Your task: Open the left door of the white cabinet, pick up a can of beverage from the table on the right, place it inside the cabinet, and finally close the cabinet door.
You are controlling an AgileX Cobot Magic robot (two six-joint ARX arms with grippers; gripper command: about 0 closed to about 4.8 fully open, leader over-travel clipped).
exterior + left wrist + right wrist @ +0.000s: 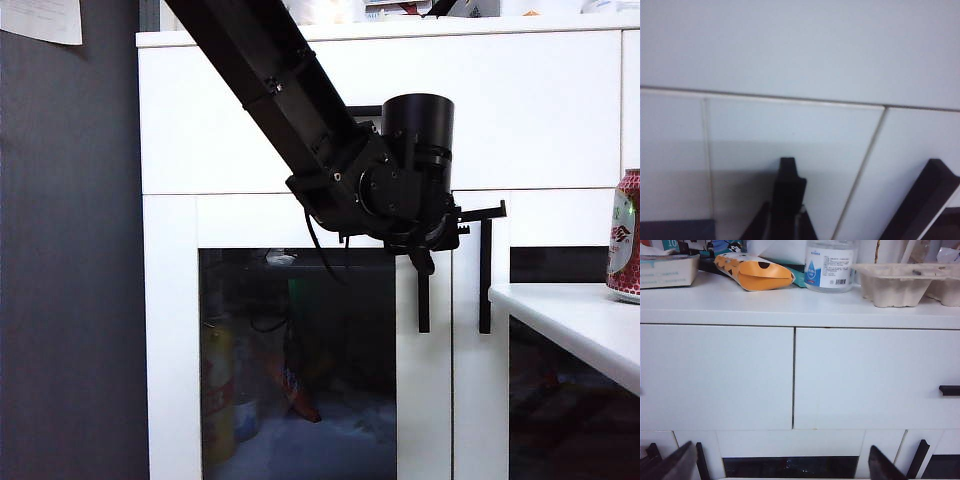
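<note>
**Presently: left door shut, handle gripped, can not yet collected**

Exterior view. The white cabinet (250,120) stands with the left door (300,360) flush in its frame, so I judge the opening step not yet accomplished. The left hand (428,262) sits at the top of that door's vertical black bar handle (424,300), its arm descending diagonally from the upper left, wrist bent so the hand points nearly level at the handle. The can of beverage (626,235) stands upright on the bench (570,315) at the right edge, apart from both hands. Picking it up, placing it inside and closing the door all remain outstanding.

Left wrist view. The left hand (787,200) is close against the white door frame, fingers (788,172) drawn together on the dark handle bar. A second dark bar (925,200) lies just beside.

Right wrist view. The right hand (780,465) faces the cabinet's upper fronts squarely, its fingers (885,465) spread wide with nothing between them. Assorted clutter sits on the cabinet top (790,302). The can is not visible here.
</note>
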